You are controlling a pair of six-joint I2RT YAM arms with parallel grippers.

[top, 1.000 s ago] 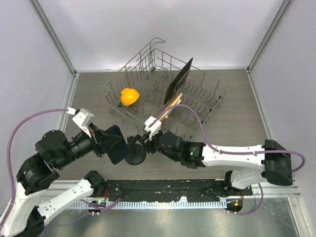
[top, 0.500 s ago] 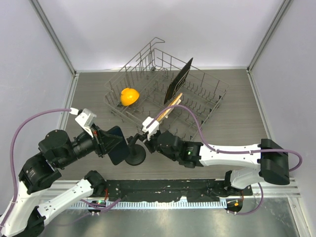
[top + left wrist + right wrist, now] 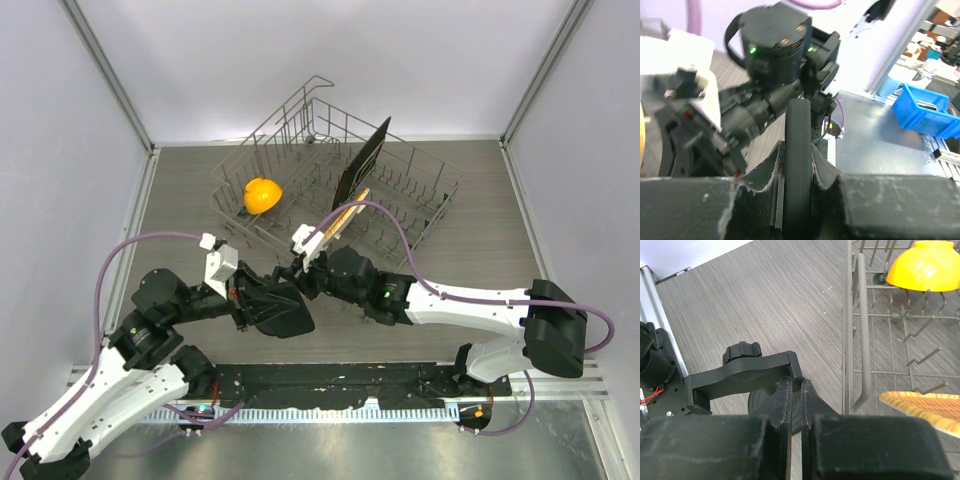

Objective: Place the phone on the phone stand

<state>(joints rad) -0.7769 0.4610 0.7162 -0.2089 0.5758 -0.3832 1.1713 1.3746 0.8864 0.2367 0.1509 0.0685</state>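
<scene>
The phone (image 3: 290, 318), a glossy black slab, is held by my left gripper (image 3: 265, 300), which is shut on it just left of the right gripper. In the left wrist view the phone (image 3: 799, 125) stands edge-on between the pads of the left gripper (image 3: 799, 156). The phone stand (image 3: 740, 374) shows in the right wrist view, with a knob on its angled arm and its disc base below. My right gripper (image 3: 796, 385) is shut on the end of that arm. From above, the phone and both grippers hide most of the stand, and the right gripper (image 3: 298, 277) sits beside the phone.
A grey wire dish rack (image 3: 425, 190) stands behind the grippers, its near rail (image 3: 860, 315) close to the right gripper. It holds an orange bowl (image 3: 262, 194), an upright black board (image 3: 362, 162) and a pale wooden piece (image 3: 345, 215).
The left arm has swung right, carrying the phone over to the stand. The right gripper has shut on the stand's arm.
</scene>
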